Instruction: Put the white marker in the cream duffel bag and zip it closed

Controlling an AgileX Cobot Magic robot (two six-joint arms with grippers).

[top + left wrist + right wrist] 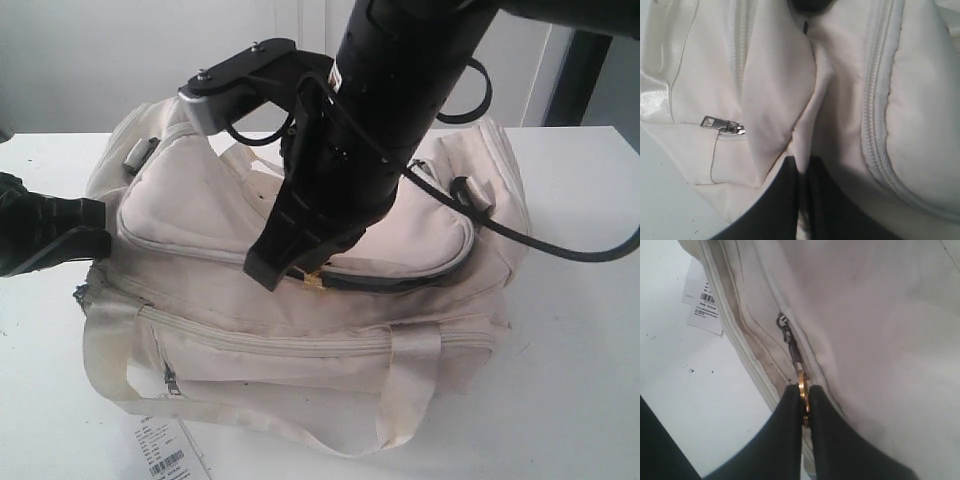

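Observation:
The cream duffel bag [300, 340] lies on the white table [570, 380], its front pocket facing the camera. My right gripper [288, 272] comes down from above onto the curved top zipper and is shut on its gold zipper pull [316, 283]. In the right wrist view that gold zipper pull [802, 379] sits pinched in the right gripper [803, 391]. To the right of the pull a dark gap [410, 285] shows along the zipper. My left gripper [100, 228] holds the bag's left end, and the left wrist view shows the left gripper [802, 164] shut on a fold of bag fabric [807, 120]. The white marker is out of view.
A white paper tag with a barcode [165, 452] lies on the table by the bag's front left corner, and the tag [702, 302] also shows in the right wrist view. A black cable [560, 245] from the right arm drapes over the bag's right end. The silver front pocket zipper pull [722, 125] hangs at the pocket's left end.

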